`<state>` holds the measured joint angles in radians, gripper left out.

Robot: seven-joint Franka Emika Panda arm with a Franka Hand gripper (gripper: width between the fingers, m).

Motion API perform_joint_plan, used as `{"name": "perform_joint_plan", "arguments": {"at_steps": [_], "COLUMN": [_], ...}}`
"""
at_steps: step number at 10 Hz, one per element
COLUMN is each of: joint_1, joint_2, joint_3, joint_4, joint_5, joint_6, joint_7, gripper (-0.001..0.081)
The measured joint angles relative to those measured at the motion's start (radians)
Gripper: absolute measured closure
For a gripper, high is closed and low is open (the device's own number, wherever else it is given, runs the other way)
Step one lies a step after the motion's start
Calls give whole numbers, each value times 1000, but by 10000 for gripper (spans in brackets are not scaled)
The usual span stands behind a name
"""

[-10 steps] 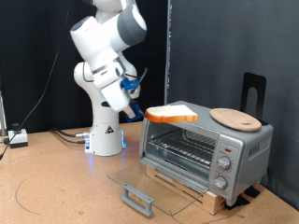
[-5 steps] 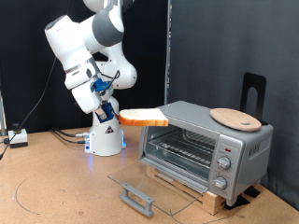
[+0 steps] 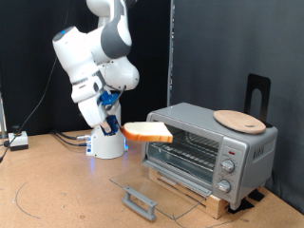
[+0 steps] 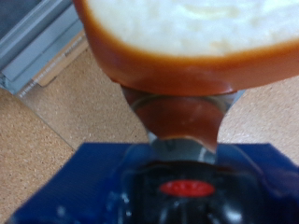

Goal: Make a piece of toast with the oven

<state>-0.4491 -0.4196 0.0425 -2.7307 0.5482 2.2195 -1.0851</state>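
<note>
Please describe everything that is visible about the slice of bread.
The piece of toast is a thick slice with a pale top and a golden-orange crust. It lies nearly flat in the air, resting on a spatula held by the gripper, at the exterior view's left of the open oven, touching nothing else.

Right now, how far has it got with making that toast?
Done: the oven door is open and lies flat, showing the bare wire rack. In hand: the gripper holds a spatula with the piece of toast on it in the air, to the exterior view's left of the oven's opening. Left: the bread is not inside and the door is not shut.
</note>
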Motion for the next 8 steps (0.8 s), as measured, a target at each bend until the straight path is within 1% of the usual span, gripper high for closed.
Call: {"name": "perform_joint_plan", "arguments": {"at_steps": [2,4,6,8], "joint_1": [15,49,83,115], "joint_2": [59,107,132,135], "joint_3": [31,50,78,120], "joint_4": [-19,-22,-27,-39], "joint_5": [26,87,107,105], "joint_6": [70,117,144,154], "joint_7": [0,-40,-76,-93], "gripper": [396,396,396,396]}}
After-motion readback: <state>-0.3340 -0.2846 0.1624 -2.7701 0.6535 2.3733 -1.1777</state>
